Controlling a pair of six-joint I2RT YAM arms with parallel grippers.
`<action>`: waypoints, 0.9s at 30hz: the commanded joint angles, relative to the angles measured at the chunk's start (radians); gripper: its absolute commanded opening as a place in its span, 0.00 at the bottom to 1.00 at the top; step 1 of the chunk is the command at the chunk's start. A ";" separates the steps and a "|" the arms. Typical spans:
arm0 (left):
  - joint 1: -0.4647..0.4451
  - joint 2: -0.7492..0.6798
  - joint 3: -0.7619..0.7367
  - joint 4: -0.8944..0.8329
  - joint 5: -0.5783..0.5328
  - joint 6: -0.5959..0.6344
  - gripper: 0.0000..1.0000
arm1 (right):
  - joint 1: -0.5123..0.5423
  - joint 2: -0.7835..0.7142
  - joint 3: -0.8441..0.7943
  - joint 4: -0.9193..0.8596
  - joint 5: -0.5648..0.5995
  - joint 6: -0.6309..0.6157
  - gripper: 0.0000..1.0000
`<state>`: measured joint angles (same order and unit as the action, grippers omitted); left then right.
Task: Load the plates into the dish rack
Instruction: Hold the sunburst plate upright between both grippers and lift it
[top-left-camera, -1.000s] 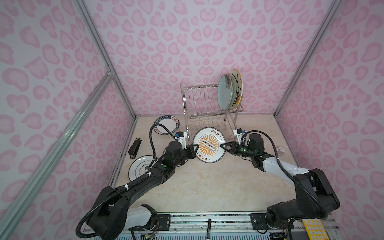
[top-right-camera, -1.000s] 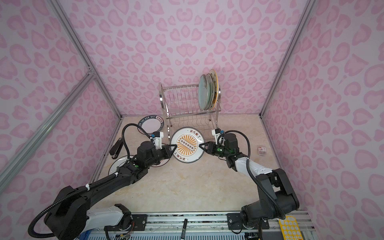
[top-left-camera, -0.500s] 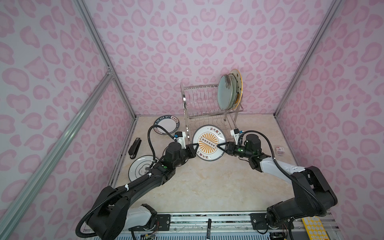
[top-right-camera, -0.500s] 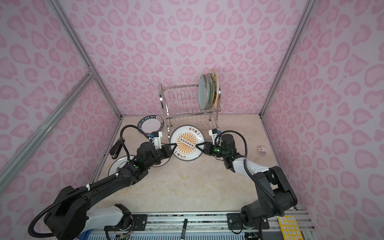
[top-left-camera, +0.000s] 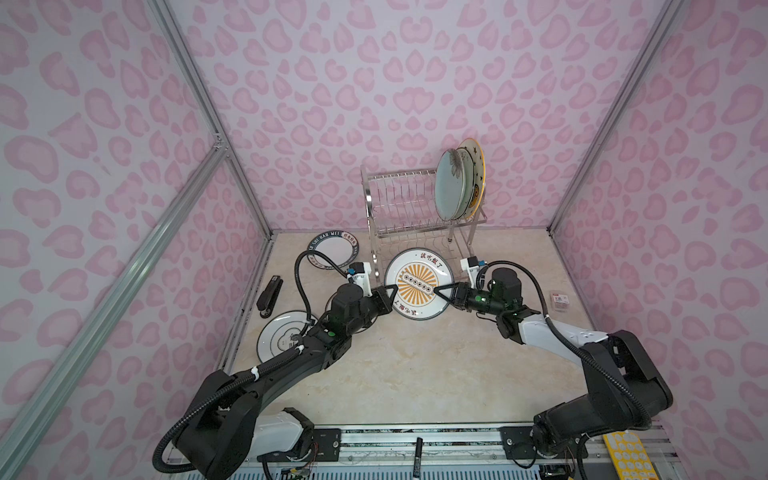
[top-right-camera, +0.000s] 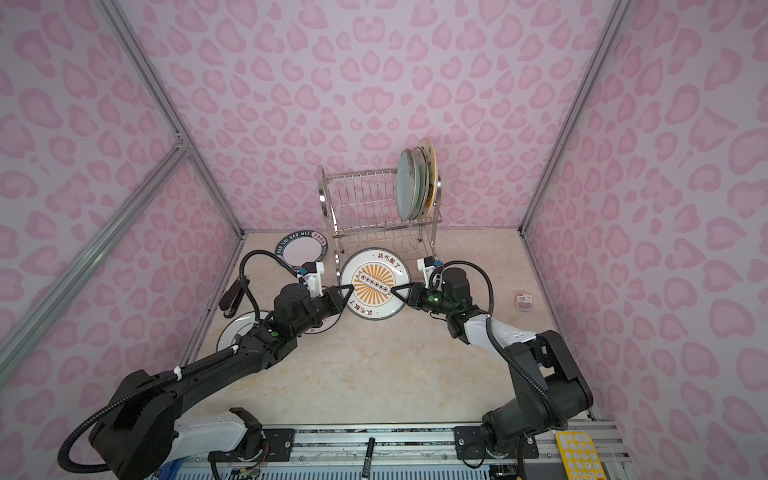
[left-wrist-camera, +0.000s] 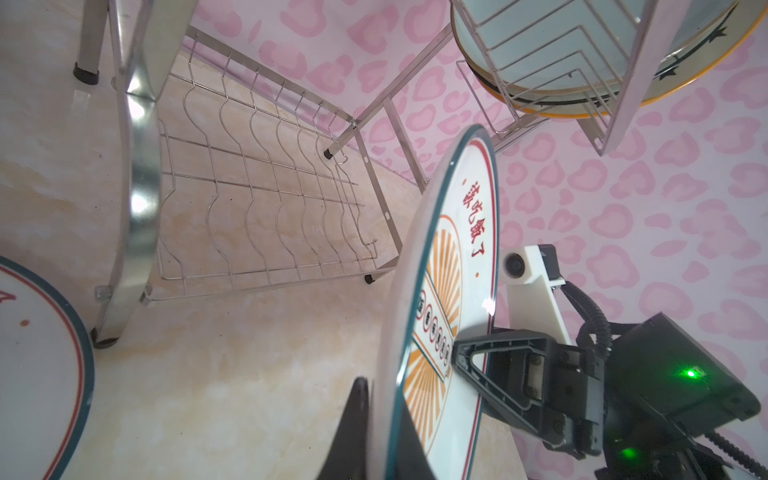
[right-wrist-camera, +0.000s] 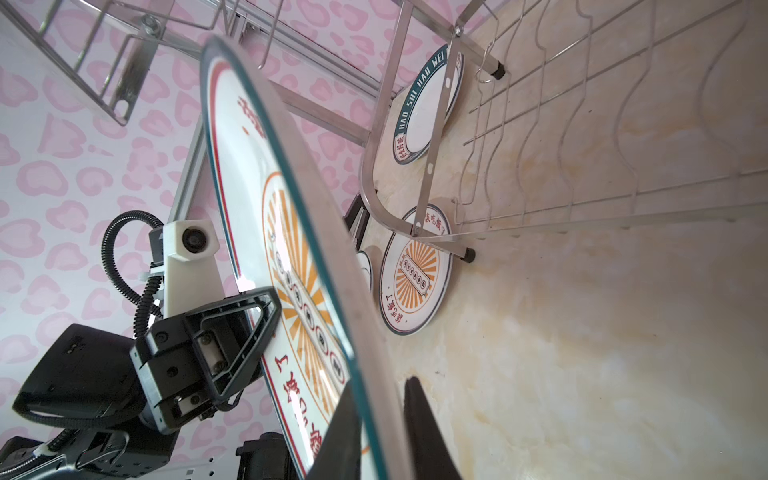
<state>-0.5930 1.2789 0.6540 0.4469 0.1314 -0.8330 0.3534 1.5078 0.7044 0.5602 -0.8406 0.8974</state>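
An orange-sunburst plate (top-left-camera: 417, 284) (top-right-camera: 376, 282) hangs upright above the floor in front of the dish rack (top-left-camera: 399, 208) (top-right-camera: 361, 199). My left gripper (top-left-camera: 392, 291) (left-wrist-camera: 382, 399) is shut on its left rim. My right gripper (top-left-camera: 438, 290) (right-wrist-camera: 380, 395) straddles the right rim, one finger on the face and the other a hair from the back. Three plates stand on edge in the upper tier, a pale teal one (top-left-camera: 449, 189) in front. On the floor lie a navy-lettered plate (top-left-camera: 332, 251), a black-ringed plate (top-left-camera: 282, 338) and a second sunburst plate (right-wrist-camera: 415, 278).
A black stapler (top-left-camera: 269, 296) lies by the left wall. A small red-and-white box (top-left-camera: 559, 300) sits at the right of the floor. The rack's wavy lower tier (left-wrist-camera: 266, 208) is just behind the held plate. A yellow pad (top-left-camera: 627, 455) rests at the front right rail.
My right gripper has slid left onto the held plate's right rim and its jaws have narrowed around it. The left gripper and the plate have barely moved.
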 joint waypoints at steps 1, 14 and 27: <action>-0.007 0.008 0.023 0.041 0.047 0.042 0.03 | 0.006 0.003 0.008 0.034 -0.012 -0.027 0.05; -0.011 -0.004 0.087 -0.102 0.037 0.104 0.11 | 0.003 -0.023 0.015 0.004 -0.008 -0.054 0.00; -0.011 -0.019 0.079 -0.109 0.033 0.110 0.35 | -0.009 -0.060 0.009 -0.020 0.015 -0.060 0.00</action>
<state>-0.6022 1.2728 0.7273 0.3000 0.1238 -0.7479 0.3450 1.4521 0.7162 0.5411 -0.8433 0.8642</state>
